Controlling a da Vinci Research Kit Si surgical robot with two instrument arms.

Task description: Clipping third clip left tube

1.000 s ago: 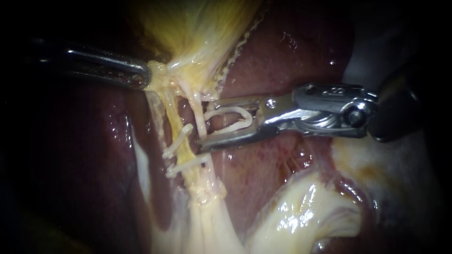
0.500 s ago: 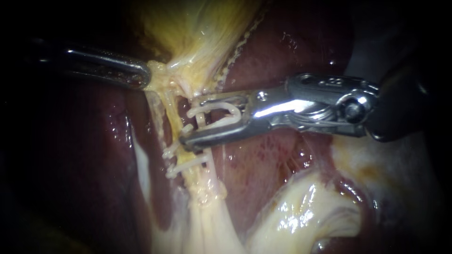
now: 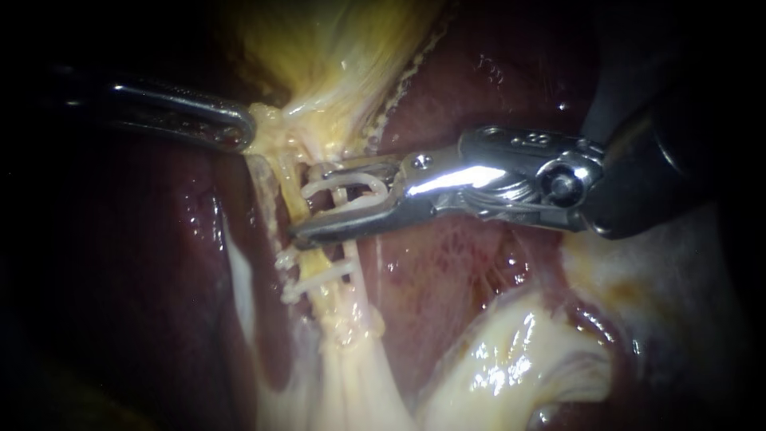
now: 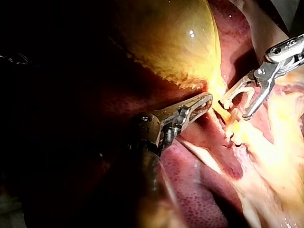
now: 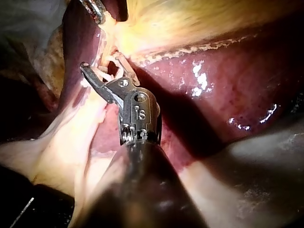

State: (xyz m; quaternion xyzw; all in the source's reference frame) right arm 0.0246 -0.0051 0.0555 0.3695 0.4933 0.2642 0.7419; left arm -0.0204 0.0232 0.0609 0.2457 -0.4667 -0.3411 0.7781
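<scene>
My right instrument (image 3: 305, 203) comes in from the right with a white clip (image 3: 361, 182) seated between its jaws. The jaws stand apart and straddle the thin pale tube (image 3: 341, 194), which crosses inside the clip. Two white clips (image 3: 319, 278) sit on the yellowish strand beside the tube just below the lower jaw. My left instrument (image 3: 243, 132) is shut on yellowish tissue at the neck of the gallbladder (image 3: 335, 48) and holds it taut. The left wrist view shows those jaws (image 4: 206, 100) closed on that tissue, with the right instrument (image 4: 233, 109) and its clip (image 4: 240, 88) beside them.
Dark red liver (image 3: 479, 72) lies behind and to both sides of the tube. Pale glistening tissue (image 3: 511, 359) bulges at the lower right. In the right wrist view the right instrument (image 5: 107, 71) reaches toward the strand, with the left instrument (image 5: 95, 9) beyond it.
My right instrument has slid left, bringing the clip over the tube and past it. Its lower jaw now covers the upper of the placed clips. The left instrument has held still.
</scene>
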